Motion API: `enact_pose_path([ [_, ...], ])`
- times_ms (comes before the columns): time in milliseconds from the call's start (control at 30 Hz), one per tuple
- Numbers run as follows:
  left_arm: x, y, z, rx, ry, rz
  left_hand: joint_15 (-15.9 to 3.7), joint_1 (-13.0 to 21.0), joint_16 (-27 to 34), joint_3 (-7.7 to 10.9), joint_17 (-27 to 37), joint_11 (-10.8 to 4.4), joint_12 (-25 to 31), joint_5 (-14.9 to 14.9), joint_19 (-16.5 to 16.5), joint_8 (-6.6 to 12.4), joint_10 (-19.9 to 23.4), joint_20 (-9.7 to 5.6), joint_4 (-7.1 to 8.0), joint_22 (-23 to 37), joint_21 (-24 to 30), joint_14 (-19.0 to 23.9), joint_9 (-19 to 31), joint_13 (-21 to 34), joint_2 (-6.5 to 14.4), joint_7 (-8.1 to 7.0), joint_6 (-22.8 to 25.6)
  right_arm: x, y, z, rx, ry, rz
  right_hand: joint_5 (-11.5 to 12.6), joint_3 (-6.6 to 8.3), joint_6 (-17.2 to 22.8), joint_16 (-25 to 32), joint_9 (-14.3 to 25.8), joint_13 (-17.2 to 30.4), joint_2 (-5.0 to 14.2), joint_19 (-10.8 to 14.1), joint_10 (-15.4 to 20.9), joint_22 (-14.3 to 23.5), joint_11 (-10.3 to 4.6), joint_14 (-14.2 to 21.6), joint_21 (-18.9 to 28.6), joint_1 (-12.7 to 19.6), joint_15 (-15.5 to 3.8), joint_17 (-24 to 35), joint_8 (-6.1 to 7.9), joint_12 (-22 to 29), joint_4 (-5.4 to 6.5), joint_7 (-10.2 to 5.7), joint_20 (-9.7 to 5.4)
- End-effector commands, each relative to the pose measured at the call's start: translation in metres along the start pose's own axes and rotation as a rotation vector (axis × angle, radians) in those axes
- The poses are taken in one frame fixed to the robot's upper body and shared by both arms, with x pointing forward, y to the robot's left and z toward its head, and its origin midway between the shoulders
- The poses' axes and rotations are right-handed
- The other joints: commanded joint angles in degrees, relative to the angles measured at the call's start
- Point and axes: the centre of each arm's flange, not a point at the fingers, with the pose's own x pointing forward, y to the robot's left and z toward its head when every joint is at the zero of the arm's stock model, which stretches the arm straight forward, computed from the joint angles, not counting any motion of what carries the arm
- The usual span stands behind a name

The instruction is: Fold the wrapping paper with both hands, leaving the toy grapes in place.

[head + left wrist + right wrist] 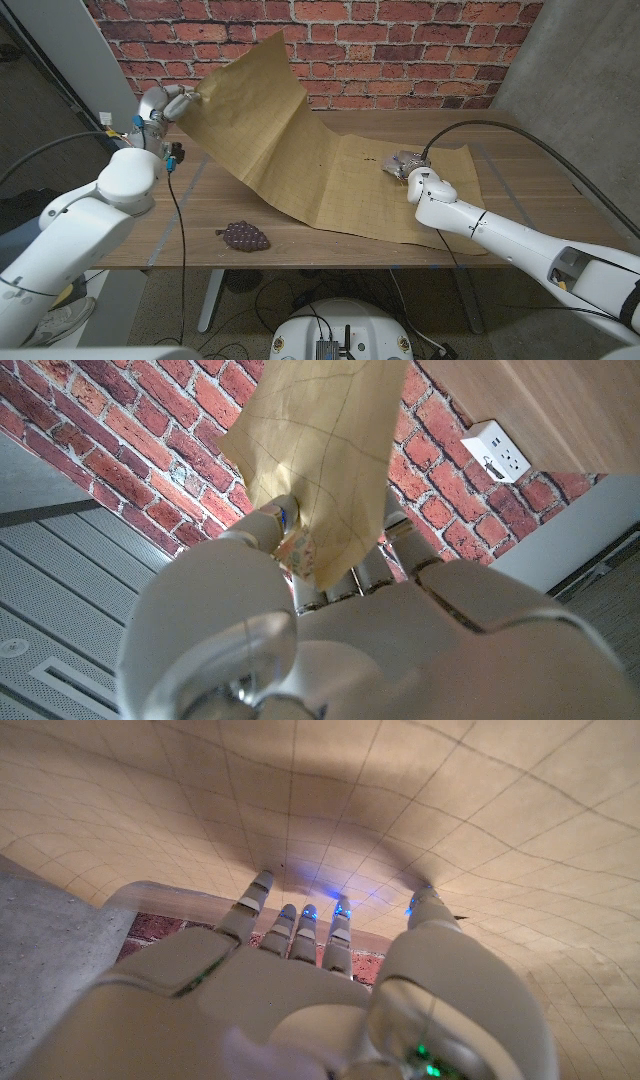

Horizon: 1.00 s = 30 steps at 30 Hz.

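The brown wrapping paper [330,170] lies across the wooden table [530,185] with its left part lifted into a tall sheet. My left hand [165,105] holds that raised edge high, level with the brick wall; in the left wrist view the paper [320,450] is pinched between the fingers of that hand [330,630]. My right hand [403,165] rests on the flat right part of the paper, and its spread fingertips [300,915] touch the sheet [420,800]. The dark purple toy grapes [244,236] lie on bare wood near the front edge, just off the paper.
A brick wall [400,40] stands behind the table and a grey concrete wall [580,60] rises at the right. A black cable [178,215] hangs from my left arm across the table's left end. A white wall socket [497,448] is on the wall.
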Motion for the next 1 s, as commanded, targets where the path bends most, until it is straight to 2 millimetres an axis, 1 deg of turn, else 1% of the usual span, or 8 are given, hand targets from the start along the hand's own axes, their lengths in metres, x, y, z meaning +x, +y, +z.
enact_pose_path([
  [33,0.002,0.002,0.022,0.005,-0.092,0.019,-1.02,0.11,-0.29,-0.05,0.07,-0.16,0.16,0.40,0.21,3.23,0.29,-0.45,-0.33,0.10,0.47,0.72,2.09,0.22,-0.70,0.85,2.78,0.005,0.012,0.022,-0.063,-0.034,0.044,-0.34,0.52,0.26,-0.24,0.19,0.26,-0.02,1.00,0.47,0.11,-0.21,0.79,0.42,0.23,-0.07,0.04,-0.21,0.07,-0.19,-0.14,-0.37],
  [200,0.009,-0.007,0.031,-0.005,-0.129,-0.018,-1.20,0.00,-0.26,-0.11,0.12,-0.07,0.20,0.51,0.15,3.27,0.45,-0.53,-0.33,0.10,0.57,0.85,2.15,0.40,-0.69,0.64,2.79,0.005,0.012,0.038,-0.081,-0.089,0.040,-0.36,0.63,0.08,-0.29,0.20,0.26,-0.09,1.31,0.43,0.11,-0.28,0.86,0.45,0.36,-0.15,0.02,-0.30,0.02,-0.33,-0.22,-0.83],
  [300,0.016,-0.015,0.037,-0.011,-0.144,-0.059,-1.35,-0.08,-0.27,-0.11,0.09,-0.27,0.21,0.62,0.13,3.31,0.50,-0.60,-0.36,0.10,0.67,0.98,2.21,0.56,-0.74,0.65,2.83,0.006,0.011,0.046,-0.084,-0.114,0.036,-0.38,0.66,-0.01,-0.30,0.20,0.26,-0.14,1.54,0.41,0.11,-0.34,0.91,0.49,0.35,-0.23,0.03,-0.35,-0.01,-0.36,-0.24,-0.99],
  [433,0.025,-0.030,0.043,-0.013,-0.153,-0.134,-1.41,-0.12,-0.35,-0.12,0.08,-0.40,0.14,0.74,0.15,3.39,0.38,-0.69,-0.44,0.10,0.79,0.91,2.30,0.72,-0.80,0.51,2.94,0.006,0.010,0.054,-0.087,-0.142,0.032,-0.39,0.70,-0.04,-0.31,0.21,0.26,-0.15,1.70,0.45,0.11,-0.35,0.96,0.49,0.31,-0.25,0.05,-0.37,-0.01,-0.37,-0.24,-1.09],
  [567,0.033,-0.044,0.049,-0.019,-0.183,-0.199,-1.32,-0.14,-0.41,-0.19,0.15,-0.42,0.03,0.85,0.06,3.35,0.14,-0.80,-0.53,0.10,0.89,0.73,2.25,0.92,-0.80,0.67,2.94,0.006,0.010,0.060,-0.089,-0.166,0.032,-0.41,0.77,-0.10,-0.31,0.21,0.26,-0.15,1.94,0.41,0.11,-0.38,1.05,0.51,0.27,-0.24,0.07,-0.40,-0.04,-0.38,-0.25,-1.29],
  [833,0.044,-0.069,0.063,-0.061,-0.248,-0.300,-1.33,-0.22,-0.41,-0.36,0.31,-0.32,-0.04,0.97,-0.29,3.29,0.04,-0.92,-0.52,0.10,0.97,0.52,2.24,1.21,-0.66,0.53,2.85,0.004,0.011,0.068,-0.092,-0.200,0.034,-0.45,0.82,-0.13,-0.33,0.22,0.26,-0.17,2.07,0.49,0.11,-0.46,1.10,0.47,0.19,-0.28,0.10,-0.41,-0.04,-0.36,-0.26,-1.36],
  [1000,0.049,-0.084,0.061,-0.083,-0.228,-0.360,-1.53,-0.24,-0.51,-0.38,0.29,-0.40,-0.14,1.07,-0.51,3.23,-0.15,-1.03,-0.61,0.10,1.04,0.35,2.18,1.41,-0.69,0.52,2.83,0.002,0.010,0.068,-0.083,-0.209,0.031,-0.46,0.89,-0.14,-0.31,0.22,0.27,-0.19,2.15,0.46,0.11,-0.26,1.26,0.43,0.19,-0.25,0.10,-0.42,-0.07,-0.41,-0.28,-1.35],
])
